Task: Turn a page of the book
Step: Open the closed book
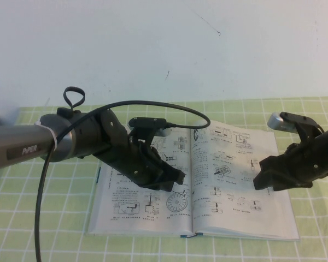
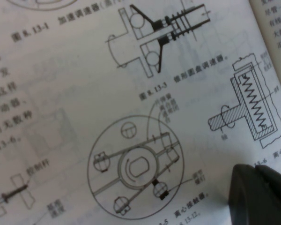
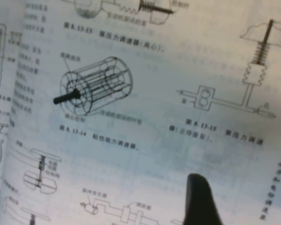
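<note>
My high camera looks down from behind my arms across the counter (image 1: 44,218) toward the wall. Each wrist camera sits very close above the book (image 1: 194,183), facing its printed pages. All three views share the open book's diagrams.

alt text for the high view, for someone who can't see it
An open book of technical diagrams lies flat on a green checked tablecloth. The left end effector hovers over its left-hand page; the right end effector hangs open over the right-hand page's outer edge.
</note>
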Action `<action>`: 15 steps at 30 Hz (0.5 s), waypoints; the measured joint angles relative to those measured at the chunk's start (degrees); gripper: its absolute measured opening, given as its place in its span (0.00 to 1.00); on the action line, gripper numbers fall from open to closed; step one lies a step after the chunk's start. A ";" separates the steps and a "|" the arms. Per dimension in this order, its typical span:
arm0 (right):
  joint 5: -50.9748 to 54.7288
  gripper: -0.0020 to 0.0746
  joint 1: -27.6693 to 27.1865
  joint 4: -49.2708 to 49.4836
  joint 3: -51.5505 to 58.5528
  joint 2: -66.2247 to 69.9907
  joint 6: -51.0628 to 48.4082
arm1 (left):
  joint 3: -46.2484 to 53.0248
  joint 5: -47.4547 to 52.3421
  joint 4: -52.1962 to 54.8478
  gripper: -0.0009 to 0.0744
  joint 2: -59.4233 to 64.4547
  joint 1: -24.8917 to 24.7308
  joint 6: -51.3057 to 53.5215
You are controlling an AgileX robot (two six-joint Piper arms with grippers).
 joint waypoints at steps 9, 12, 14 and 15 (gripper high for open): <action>0.72 0.54 0.00 -2.83 0.00 0.00 2.98 | 0.00 0.00 -0.13 0.01 0.00 0.00 -0.14; 0.93 0.54 0.00 -3.52 0.00 0.00 4.05 | 0.00 0.00 -0.13 0.01 0.00 0.00 -0.14; 1.03 0.54 0.00 -3.42 0.00 0.00 4.32 | 0.00 0.00 -0.13 0.01 0.00 0.00 -0.14; 1.12 0.54 0.00 -3.28 0.00 0.00 4.32 | 0.00 0.00 -0.13 0.01 0.00 0.00 -0.14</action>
